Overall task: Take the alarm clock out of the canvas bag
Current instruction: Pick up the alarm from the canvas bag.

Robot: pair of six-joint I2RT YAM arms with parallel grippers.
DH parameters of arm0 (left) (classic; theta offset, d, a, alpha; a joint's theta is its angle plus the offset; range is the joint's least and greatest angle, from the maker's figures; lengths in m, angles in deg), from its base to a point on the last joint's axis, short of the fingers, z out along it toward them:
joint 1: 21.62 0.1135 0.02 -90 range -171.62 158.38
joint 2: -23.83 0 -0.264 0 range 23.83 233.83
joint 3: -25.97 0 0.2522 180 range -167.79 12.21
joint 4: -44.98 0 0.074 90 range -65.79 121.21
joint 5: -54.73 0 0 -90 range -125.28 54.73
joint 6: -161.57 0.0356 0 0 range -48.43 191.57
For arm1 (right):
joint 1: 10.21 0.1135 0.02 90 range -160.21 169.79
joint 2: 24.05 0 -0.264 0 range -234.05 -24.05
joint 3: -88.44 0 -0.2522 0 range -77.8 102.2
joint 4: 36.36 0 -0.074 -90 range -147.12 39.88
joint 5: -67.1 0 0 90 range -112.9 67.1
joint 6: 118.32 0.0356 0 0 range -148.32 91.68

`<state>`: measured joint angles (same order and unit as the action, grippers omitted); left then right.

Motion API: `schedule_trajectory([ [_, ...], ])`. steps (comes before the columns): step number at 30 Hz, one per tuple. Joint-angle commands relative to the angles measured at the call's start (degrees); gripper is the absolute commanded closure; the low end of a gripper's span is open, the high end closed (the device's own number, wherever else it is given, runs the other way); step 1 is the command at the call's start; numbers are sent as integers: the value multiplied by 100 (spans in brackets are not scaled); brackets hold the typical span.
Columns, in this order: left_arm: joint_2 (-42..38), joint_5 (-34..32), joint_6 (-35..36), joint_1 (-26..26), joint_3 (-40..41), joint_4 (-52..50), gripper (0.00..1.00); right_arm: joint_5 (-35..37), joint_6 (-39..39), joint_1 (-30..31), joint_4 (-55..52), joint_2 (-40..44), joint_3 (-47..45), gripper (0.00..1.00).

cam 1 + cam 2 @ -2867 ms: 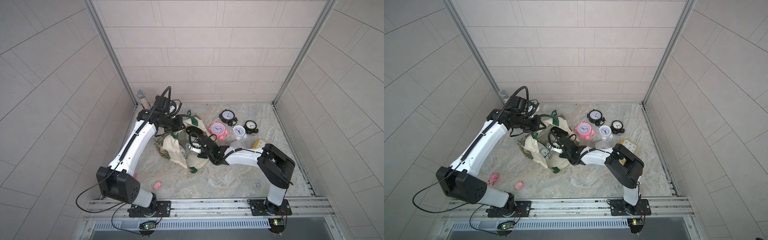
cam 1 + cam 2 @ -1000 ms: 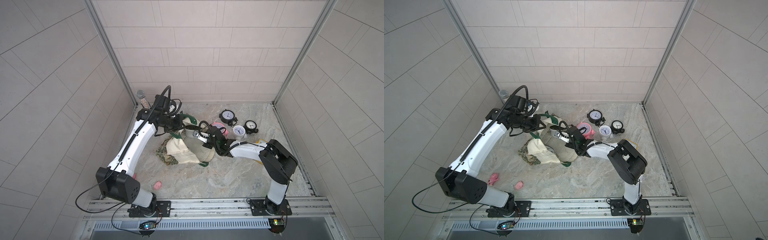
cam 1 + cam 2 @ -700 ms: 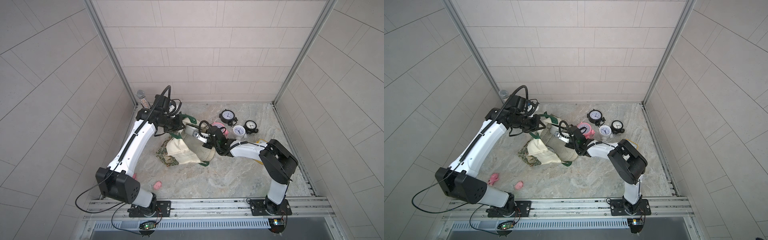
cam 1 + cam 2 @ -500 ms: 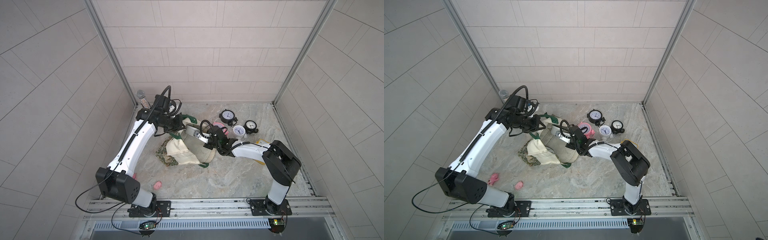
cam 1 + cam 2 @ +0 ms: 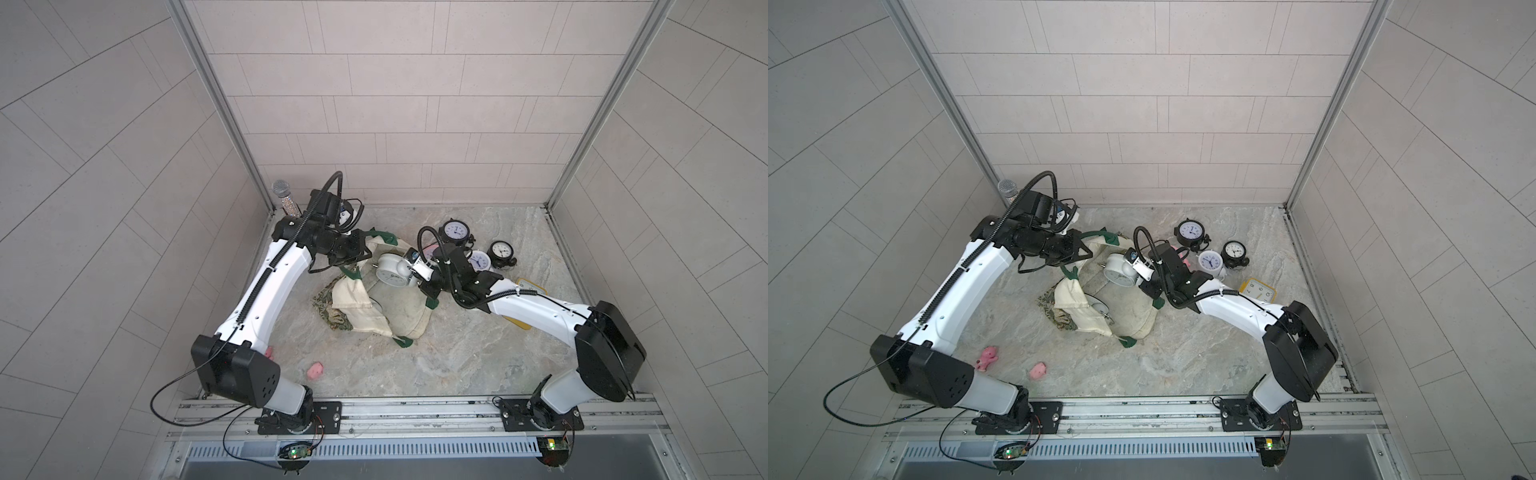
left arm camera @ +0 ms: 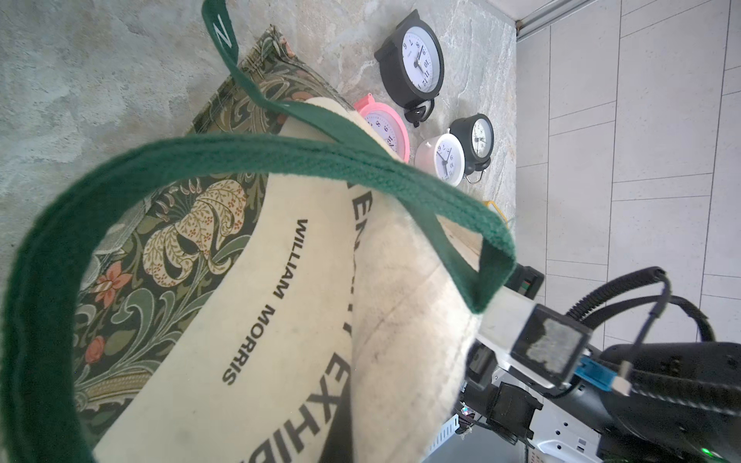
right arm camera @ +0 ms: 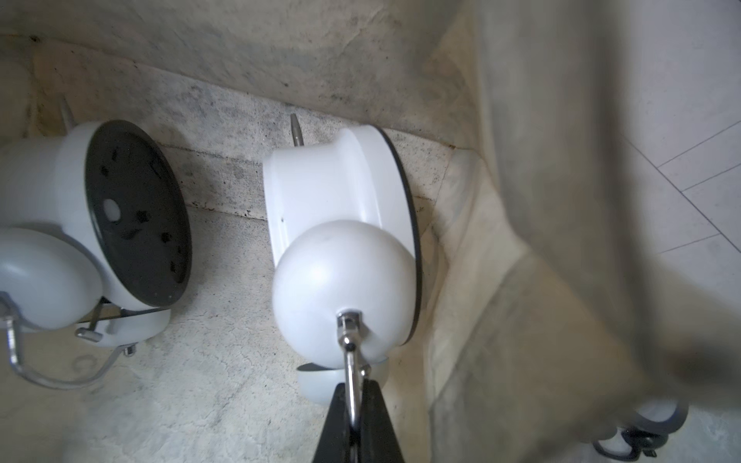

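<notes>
The right pincer (image 7: pixel 353 405) is clamped on the wire carry loop of the white twin-bell alarm clock (image 5: pixel 390 270). It holds the clock at the open mouth of the canvas bag (image 5: pixel 395 309), which lies slumped in the middle of the table (image 5: pixel 436 365). The left pincer (image 5: pixel 358 250) is closed on the bag's canvas rim, holding it up at the far left. A second white clock (image 7: pixel 120 216) lies inside the bag.

Alarm clock (image 5: pixel 390 274) lifted — still in canvas bag's mouth now.
</notes>
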<state>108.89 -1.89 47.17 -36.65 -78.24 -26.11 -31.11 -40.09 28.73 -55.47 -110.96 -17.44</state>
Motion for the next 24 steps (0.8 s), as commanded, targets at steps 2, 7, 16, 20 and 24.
schedule_trajectory([
  [2,-165,209,89,6,-270,108,100,-176,688,-19,-509,551,470,100],
  [7,-138,190,179,46,-330,53,100,-370,1100,-20,-1162,865,765,100],
  [16,-47,89,519,95,-552,-272,100,-736,1829,-26,-2338,1473,1360,100],
  [20,-18,64,589,136,-568,-295,100,-875,2139,-34,-2814,1755,1612,100],
  [24,-15,-12,602,161,-614,-315,100,-1109,2484,-94,-3196,2003,1819,100],
])
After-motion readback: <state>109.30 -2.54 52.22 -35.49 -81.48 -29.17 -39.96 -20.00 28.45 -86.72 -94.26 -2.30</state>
